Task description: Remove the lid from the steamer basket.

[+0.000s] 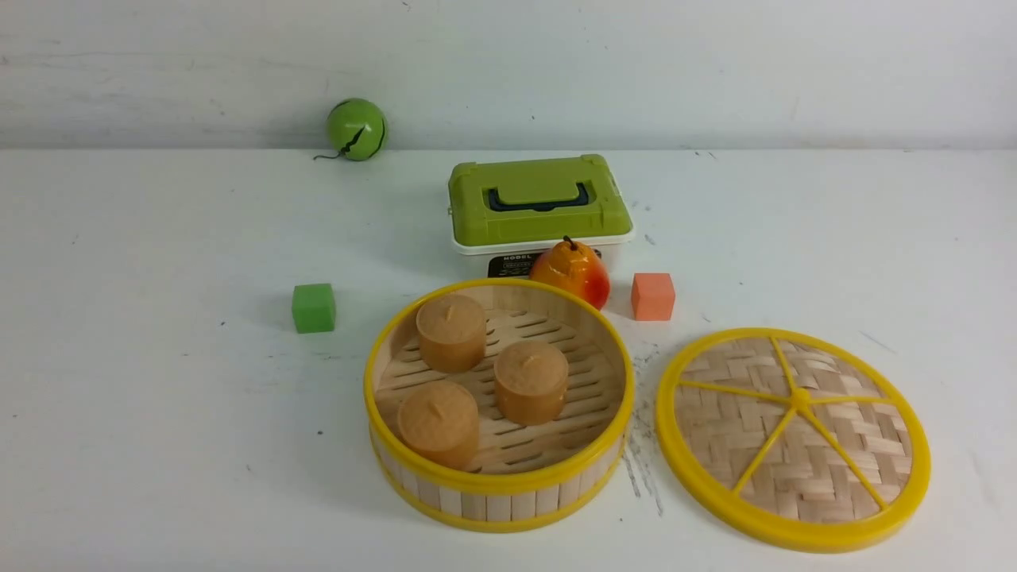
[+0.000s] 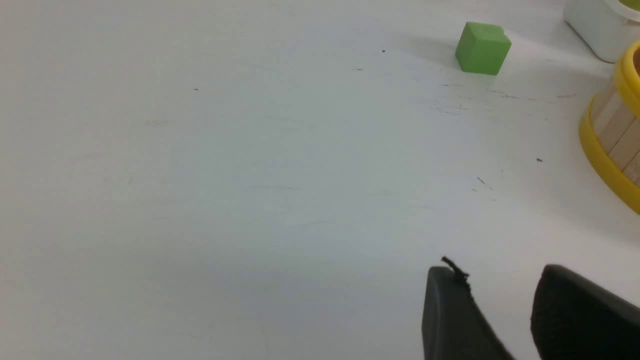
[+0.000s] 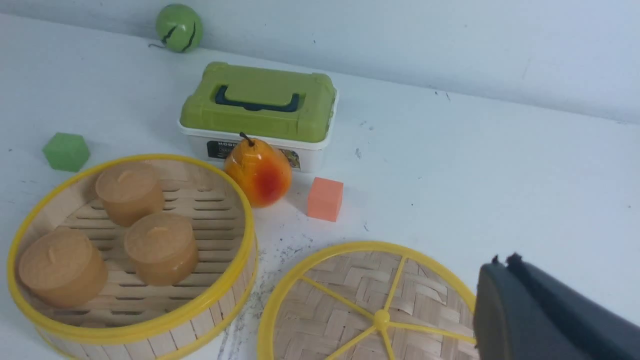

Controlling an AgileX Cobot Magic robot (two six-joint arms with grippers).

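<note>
Lid point(image 1: 793, 439) lies R of basket point(image 1: 499, 479), not touching; pear point(image 1: 572, 272), orange cube point(image 1: 653, 296), box point(image 1: 540, 199) on far side. L gripper point(image 2: 497, 280) spread; R gripper point(image 3: 505, 265) pressed together.

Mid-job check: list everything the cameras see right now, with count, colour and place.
steamer basket: 1, bamboo with yellow rims, front centre, uncovered
lid: 1, woven bamboo with yellow rim, flat on table right of basket
buns: 3, tan, inside basket
pear: 1, orange-yellow, just behind basket
box: 1, green top, white base, behind pear
green cube: 1, left of basket
orange cube: 1, right of pear
ball: 1, green, by back wall
table: 1, white
left gripper: 1, black, open, over bare table near basket
right gripper: 1, dark, fingers together, near lid
</note>
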